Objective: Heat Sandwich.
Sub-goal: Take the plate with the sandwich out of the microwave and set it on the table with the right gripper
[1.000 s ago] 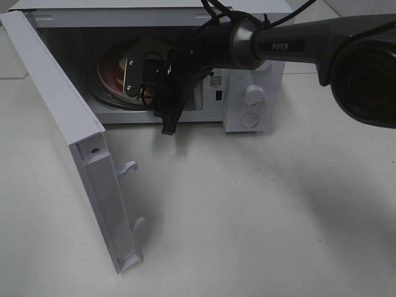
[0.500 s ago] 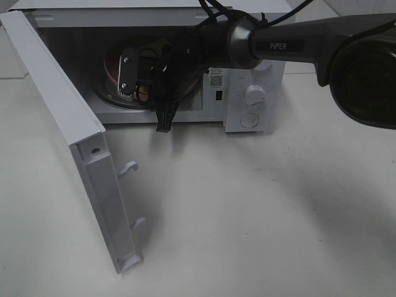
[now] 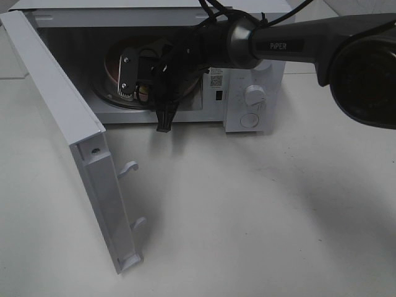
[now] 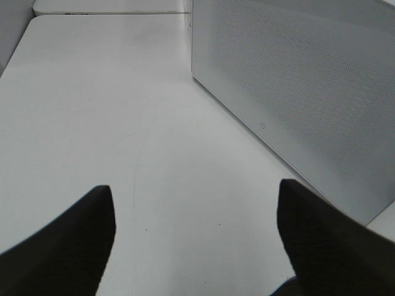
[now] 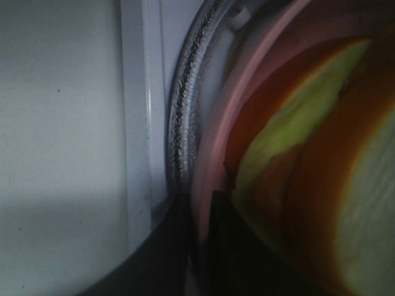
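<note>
Pink plate (image 5: pixel 207 179) and sandwich (image 5: pixel 290 166) sit on the glass turntable (image 3: pixel 108 102) inside the open microwave (image 3: pixel 247 80), the right tool (image 3: pixel 131 77) clamped on the plate's rim, the left tool (image 4: pixel 194 237) apart outside; release, door-closing and heating seemingly remain.

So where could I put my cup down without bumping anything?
The table is bare in front of the microwave, right of its open door. Inside the microwave is crowded: the right tool sits at the pink plate holding the sandwich.
</note>
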Tool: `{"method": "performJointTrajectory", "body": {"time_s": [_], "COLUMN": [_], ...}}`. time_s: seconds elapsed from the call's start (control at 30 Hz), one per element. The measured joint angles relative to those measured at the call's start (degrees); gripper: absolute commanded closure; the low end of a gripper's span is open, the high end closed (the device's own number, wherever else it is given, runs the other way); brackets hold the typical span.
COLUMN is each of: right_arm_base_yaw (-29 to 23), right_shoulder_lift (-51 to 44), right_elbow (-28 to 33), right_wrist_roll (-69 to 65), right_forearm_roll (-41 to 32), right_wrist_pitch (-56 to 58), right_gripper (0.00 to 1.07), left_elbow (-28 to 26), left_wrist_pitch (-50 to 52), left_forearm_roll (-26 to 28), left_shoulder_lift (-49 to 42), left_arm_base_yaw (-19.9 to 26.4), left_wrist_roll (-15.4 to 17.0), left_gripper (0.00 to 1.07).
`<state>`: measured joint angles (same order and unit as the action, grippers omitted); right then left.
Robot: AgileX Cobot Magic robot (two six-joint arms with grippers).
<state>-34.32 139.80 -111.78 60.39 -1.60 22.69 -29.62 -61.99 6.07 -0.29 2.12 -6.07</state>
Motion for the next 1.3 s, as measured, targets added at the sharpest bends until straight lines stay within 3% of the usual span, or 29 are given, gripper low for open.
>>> {"method": "performJointTrajectory", "body": {"time_s": [0.57, 1.3], "right_arm_base_yaw": [-0.1, -4.3], "right_shoulder_lift": [-1.3, -7.4], "right_elbow": [0.0, 0.6], "right_wrist_roll": [0.0, 1.1], "right_forearm_roll": [0.0, 1.9], "right_wrist_pitch": [2.8, 14.0], "right_gripper": [1.07, 1.07], "left_elbow": [0.0, 0.0], "left_wrist_pitch": [0.0, 0.0], "left_forearm_roll": [0.0, 0.0], "left_shoulder_lift": [0.0, 0.0], "left_arm_base_yaw": [0.0, 0.0], "left_wrist_roll": [0.0, 0.0], "left_gripper": [0.37, 0.37]}}
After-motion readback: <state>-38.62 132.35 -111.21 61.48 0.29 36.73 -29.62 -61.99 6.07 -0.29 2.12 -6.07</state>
